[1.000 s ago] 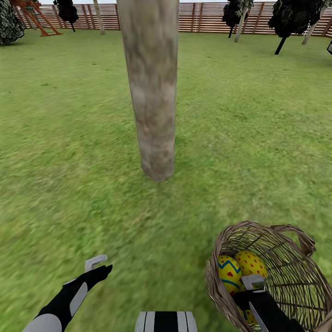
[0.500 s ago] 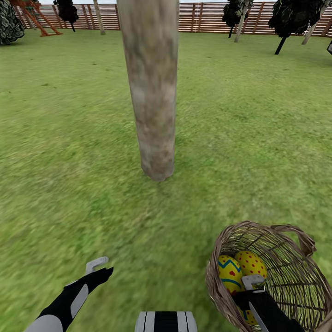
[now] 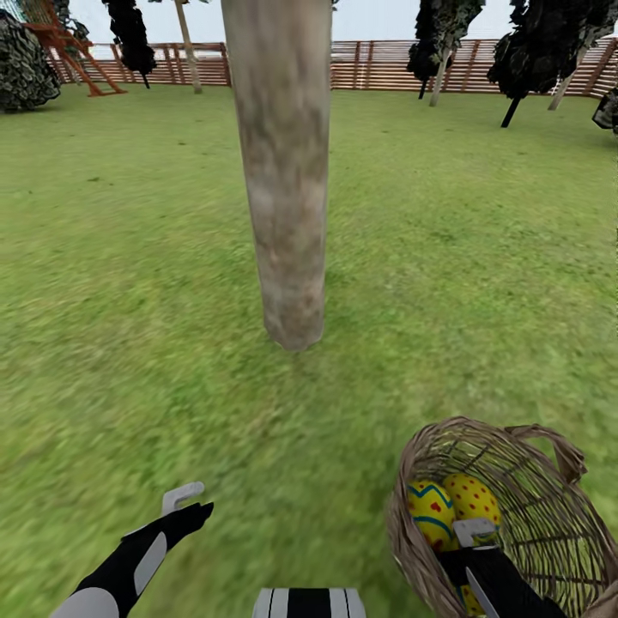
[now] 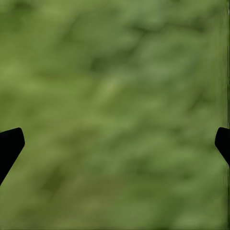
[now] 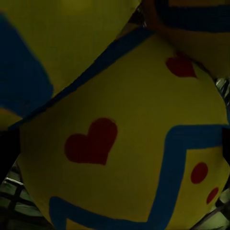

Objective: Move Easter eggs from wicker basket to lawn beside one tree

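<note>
— Looking from the head view, which arm's nearer the eggs?
— The right tool (image 3: 475, 532); it's down inside the wicker basket (image 3: 549, 515), near right, against the Easter eggs (image 3: 432, 512). The tree (image 3: 287, 215) stands farther off, to the left.
— Left wrist view?
— The left tool (image 4: 115, 143) is spread apart over bare lawn (image 4: 115, 86).
— Right wrist view?
— An egg (image 5: 129, 139) sits directly ahead, very close. Whether the grip has closed, I can't tell.

Fenced garden, outdoors: wide green lawn (image 3: 129, 283), thick grey-brown tree (image 3: 287, 172) trunk in the middle, brown slat fence (image 3: 378, 67) at the back, dark trees (image 3: 536, 43) along it.
</note>
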### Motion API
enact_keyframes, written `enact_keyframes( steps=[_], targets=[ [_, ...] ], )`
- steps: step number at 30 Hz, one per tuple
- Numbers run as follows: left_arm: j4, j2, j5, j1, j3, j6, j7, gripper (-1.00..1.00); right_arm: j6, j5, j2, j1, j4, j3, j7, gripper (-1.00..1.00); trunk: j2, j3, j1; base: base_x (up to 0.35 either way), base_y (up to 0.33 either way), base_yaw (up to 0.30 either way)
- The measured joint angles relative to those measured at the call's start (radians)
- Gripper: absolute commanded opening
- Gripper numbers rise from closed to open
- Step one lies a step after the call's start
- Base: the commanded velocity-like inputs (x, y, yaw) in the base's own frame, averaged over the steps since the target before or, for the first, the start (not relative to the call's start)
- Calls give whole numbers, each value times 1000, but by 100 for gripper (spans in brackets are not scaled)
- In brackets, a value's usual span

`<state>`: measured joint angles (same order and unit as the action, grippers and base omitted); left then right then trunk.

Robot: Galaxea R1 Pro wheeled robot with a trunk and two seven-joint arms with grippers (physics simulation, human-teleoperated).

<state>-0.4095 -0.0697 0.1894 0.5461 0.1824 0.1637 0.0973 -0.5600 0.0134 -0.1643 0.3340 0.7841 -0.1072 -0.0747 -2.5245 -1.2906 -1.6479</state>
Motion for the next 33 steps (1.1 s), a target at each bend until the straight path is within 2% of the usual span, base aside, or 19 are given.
enact_keyframes(
  steps=[14,33],
  targets=[
    [27,3,0,0,-2,-1,-6,100,0,-1,0,0,0,0,-1,-100,3,54,6,0,0,0],
    [28,22,-1,0,-1,-6,-9,100,0,-2,0,0,0,-2,-1,-100,8,128,15,0,0,0]
  ],
)
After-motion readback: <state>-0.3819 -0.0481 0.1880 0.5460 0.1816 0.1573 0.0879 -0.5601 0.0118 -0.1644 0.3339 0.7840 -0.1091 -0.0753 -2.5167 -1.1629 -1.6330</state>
